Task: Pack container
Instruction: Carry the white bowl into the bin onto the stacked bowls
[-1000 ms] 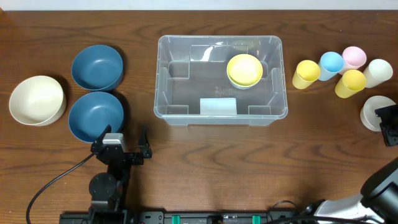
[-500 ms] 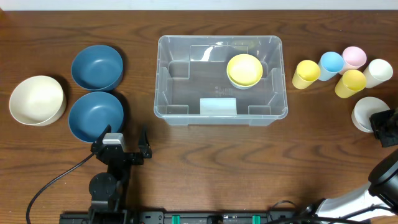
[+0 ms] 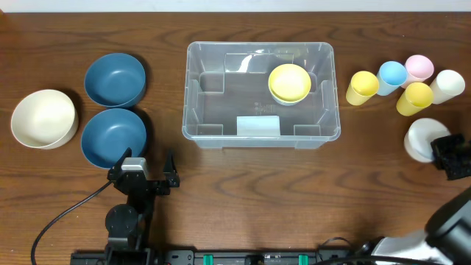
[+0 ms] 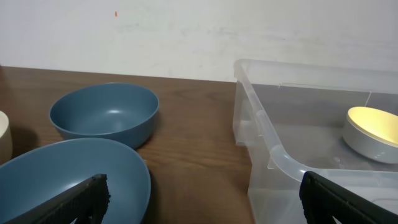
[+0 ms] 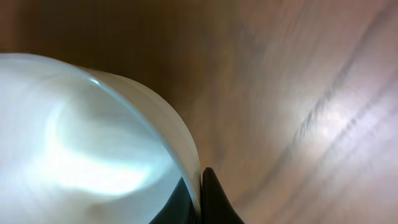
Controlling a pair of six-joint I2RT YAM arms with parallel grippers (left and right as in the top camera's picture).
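At right wrist, fingers (image 5: 214, 202) seemingly pinch white bowl (image 5: 93, 137) rim, unclear overhead.

On the worktop there is one clear container (image 3: 188, 88). There are five bowls: two blue bowls (image 3: 114, 79) (image 3: 112, 138), one cream bowl (image 3: 43, 118), one yellow bowl (image 3: 289, 82) and one white bowl (image 3: 421, 138). There are five cups: two yellow cups (image 3: 362, 87) (image 3: 415, 97), one blue cup (image 3: 391, 73), one pink cup (image 3: 419, 66) and one white cup (image 3: 447, 85).
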